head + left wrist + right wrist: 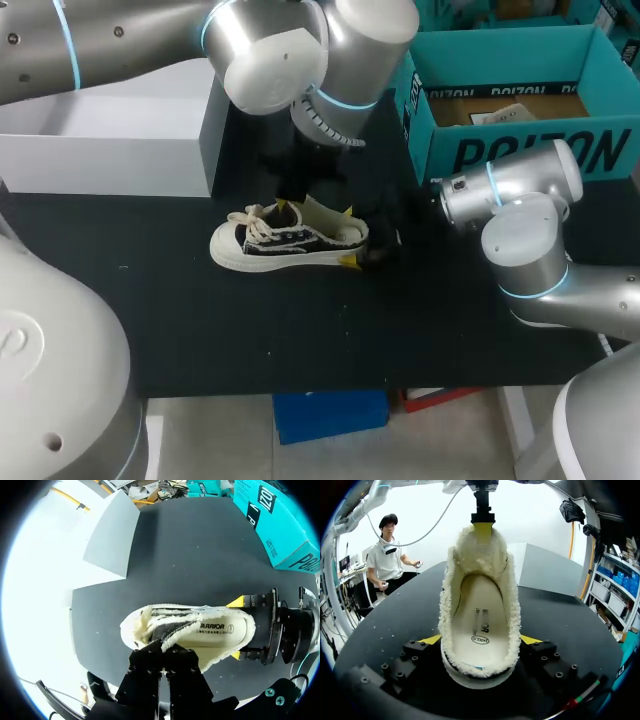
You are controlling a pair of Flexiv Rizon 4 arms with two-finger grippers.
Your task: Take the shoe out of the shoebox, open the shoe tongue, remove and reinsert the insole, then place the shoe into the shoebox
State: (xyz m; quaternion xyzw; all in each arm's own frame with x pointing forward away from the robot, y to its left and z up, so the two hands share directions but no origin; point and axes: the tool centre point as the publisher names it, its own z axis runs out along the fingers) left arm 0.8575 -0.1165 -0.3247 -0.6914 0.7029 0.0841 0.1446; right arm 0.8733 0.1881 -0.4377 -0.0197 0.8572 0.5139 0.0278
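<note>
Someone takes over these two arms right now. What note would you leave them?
Left claw shut on the tongue, holding it open.
Right claw shut on the shoe's heel; shoe stands on the table.
The shoebox sits far right, open, shoe out of it.
The insole lies in the shoe; whether it has been out, cannot tell.
Left: insole step if undone, then shoe into shoebox.

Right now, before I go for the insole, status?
Right gripper shut on shoe heel. Left gripper shut on tongue, lifted. Insole seated, exposed. Nothing over the opening.
</note>
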